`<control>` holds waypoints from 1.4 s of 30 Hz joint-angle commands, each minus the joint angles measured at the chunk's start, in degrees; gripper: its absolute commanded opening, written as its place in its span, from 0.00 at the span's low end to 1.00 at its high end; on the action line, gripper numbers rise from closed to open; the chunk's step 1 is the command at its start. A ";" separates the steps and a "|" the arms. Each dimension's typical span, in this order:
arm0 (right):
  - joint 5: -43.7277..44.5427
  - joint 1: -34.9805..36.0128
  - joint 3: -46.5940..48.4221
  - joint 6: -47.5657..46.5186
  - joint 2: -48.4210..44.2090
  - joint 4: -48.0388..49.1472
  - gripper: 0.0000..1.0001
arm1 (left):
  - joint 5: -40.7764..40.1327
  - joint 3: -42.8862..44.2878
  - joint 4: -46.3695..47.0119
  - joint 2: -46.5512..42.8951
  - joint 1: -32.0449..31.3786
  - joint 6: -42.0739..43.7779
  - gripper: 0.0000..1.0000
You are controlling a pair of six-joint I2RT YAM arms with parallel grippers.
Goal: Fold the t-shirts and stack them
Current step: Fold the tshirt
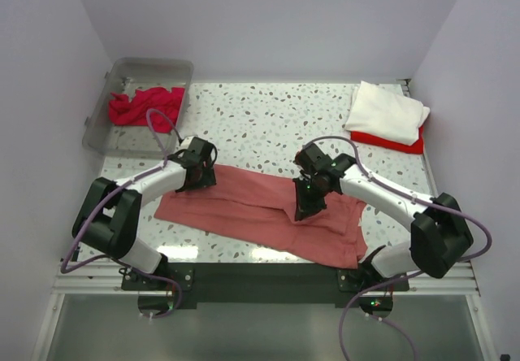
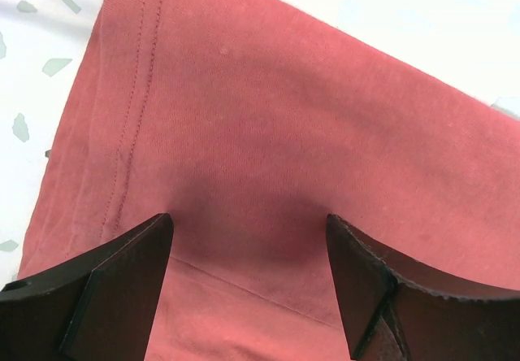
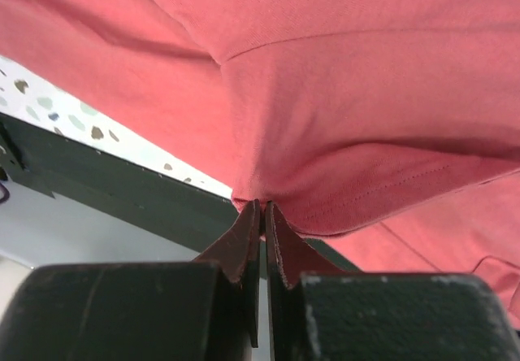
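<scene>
Coral-red t-shirt [image 1: 244, 210] spread under left gripper [image 2: 248, 223] — jaws wide apart, empty, right gripper [image 3: 264, 210] jaws pressed together — pinching its hem.

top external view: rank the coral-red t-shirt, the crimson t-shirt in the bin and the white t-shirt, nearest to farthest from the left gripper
1. coral-red t-shirt, spread at centre, right under the open left gripper.
2. crimson t-shirt, in the clear bin at the far left.
3. white t-shirt, folded in the far right corner.

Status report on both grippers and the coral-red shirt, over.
Left gripper open over coral-red t-shirt. Right gripper shut on its edge. Nothing blocks it.
</scene>
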 commanded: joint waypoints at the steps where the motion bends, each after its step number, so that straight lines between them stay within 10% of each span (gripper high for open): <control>1: -0.26 2.64 -0.62 3.33 -2.65 -4.19 0.04 | -0.56 -0.75 2.10 -2.51 -0.31 0.46 0.81; 6: -4.03 6.87 -1.76 4.39 -4.06 -6.56 0.35 | -0.92 -0.40 2.10 -2.60 -0.31 0.81 0.81; 14: 0.33 7.57 1.66 2.80 -5.74 -10.25 0.54 | -0.74 3.55 1.92 -0.67 -0.48 1.51 0.81; 42: 13.81 -6.05 -7.03 -0.27 2.45 0.12 0.54 | -1.62 3.29 1.31 0.12 -1.63 2.56 0.82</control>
